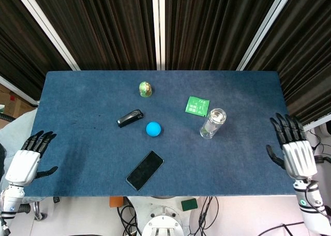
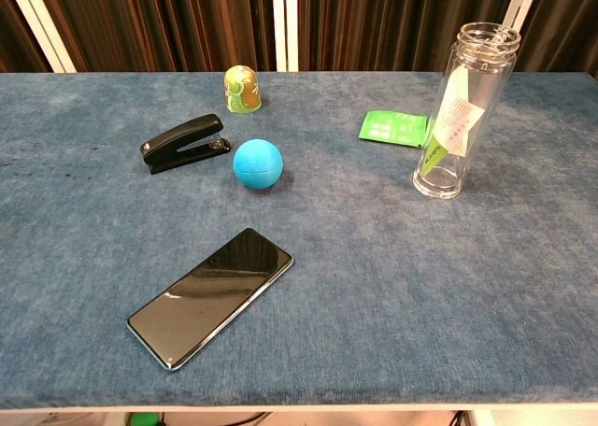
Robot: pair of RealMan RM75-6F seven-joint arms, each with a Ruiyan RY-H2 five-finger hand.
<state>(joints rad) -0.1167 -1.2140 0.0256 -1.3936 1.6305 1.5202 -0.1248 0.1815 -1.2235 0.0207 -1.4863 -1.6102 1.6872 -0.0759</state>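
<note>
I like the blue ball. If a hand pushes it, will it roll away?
Probably yes. The blue ball is round and sits free on the flat blue table, so a nudge would likely roll it. It might bump the black stapler close beside it.

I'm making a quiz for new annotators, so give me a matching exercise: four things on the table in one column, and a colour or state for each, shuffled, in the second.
Things:
1. ball
2. bottle
3. phone
4. stapler

Colour or state:
A. clear, standing upright, no cap on
B. black, lying closed beside the ball
C. blue and round
D. flat on the cloth, dark screen up

Pairs: 1-C, 2-A, 3-D, 4-B
</note>
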